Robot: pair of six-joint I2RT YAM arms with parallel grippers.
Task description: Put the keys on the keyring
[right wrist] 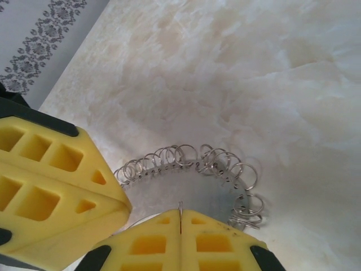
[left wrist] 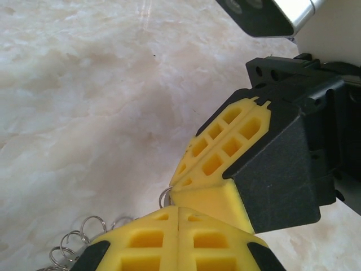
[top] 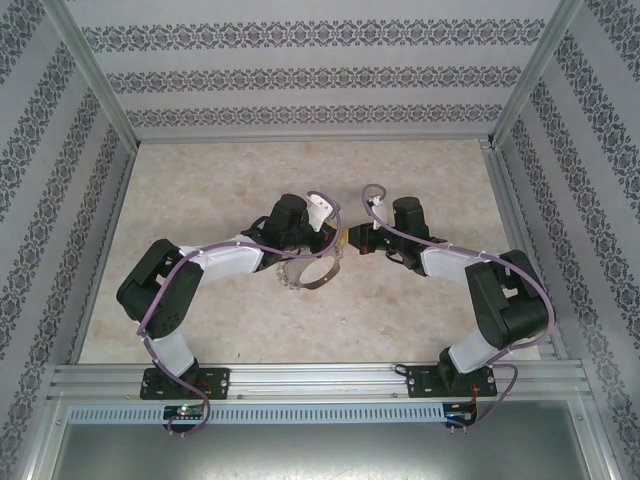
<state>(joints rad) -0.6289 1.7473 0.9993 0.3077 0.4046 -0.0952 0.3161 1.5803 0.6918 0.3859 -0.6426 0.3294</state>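
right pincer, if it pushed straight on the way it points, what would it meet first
Probably the keyring, whose fringe of small silver rings arcs just ahead of the right pincer; beyond it, the tabletop. Depth is hard to judge.

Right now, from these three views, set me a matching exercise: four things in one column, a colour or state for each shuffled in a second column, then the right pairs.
Things:
1. keyring
2. left gripper
3. table
4. back wall

Descriptions:
A. pale and marbled
B. shut, with yellow fingertips
C. silver, rimmed with small wire loops
D. white with grey floral bands

Pairs: 1-C, 2-B, 3-A, 4-D
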